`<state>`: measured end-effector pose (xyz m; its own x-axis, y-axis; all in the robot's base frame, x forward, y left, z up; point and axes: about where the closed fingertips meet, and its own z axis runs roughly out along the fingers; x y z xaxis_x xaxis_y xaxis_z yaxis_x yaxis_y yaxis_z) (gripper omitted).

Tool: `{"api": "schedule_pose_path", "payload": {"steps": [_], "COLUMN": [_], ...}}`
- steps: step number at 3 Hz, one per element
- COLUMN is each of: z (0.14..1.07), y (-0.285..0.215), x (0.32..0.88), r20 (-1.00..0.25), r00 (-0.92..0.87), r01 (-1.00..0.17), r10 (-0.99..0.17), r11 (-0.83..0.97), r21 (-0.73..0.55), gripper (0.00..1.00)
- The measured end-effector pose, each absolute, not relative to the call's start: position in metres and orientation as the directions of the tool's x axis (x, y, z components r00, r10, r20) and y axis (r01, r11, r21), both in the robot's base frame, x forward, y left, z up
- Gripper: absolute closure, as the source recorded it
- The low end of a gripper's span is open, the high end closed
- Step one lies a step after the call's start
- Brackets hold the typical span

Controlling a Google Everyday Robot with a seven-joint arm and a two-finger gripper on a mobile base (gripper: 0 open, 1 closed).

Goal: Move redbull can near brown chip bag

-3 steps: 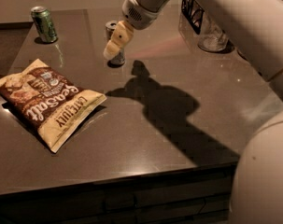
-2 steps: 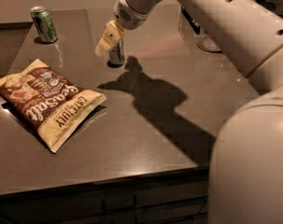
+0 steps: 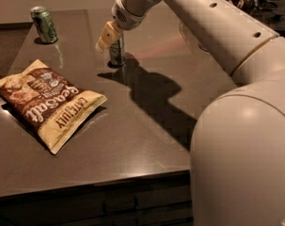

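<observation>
It's open, not clamping, but the pale tan gripper (image 3: 108, 36) sits at the top-left of the tall slim silver-grey redbull can (image 3: 117, 51), which stands upright mid-back on the dark brown tabletop (image 3: 146, 140). White robot arm (image 3: 203, 27) runs off to upper right. Large crinkled brown chip bag (image 3: 48, 102) w/ tan edges lies flat front-left, apart from the can. Short green can (image 3: 44, 25) stands back-left.
</observation>
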<state>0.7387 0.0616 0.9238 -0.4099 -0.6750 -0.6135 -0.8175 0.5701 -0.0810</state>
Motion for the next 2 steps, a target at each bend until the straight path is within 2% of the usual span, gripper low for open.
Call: {"api": "schedule_pose_path", "payload": {"steps": [2], "z": [0.939], "y": [0.068], "x": [0.734], "r20": [-0.660], "r00": [-0.387], "r01": [-0.827], "r10": [-0.644], "r11": [0.559], "r21": [-0.062], "gripper": [0.65]}}
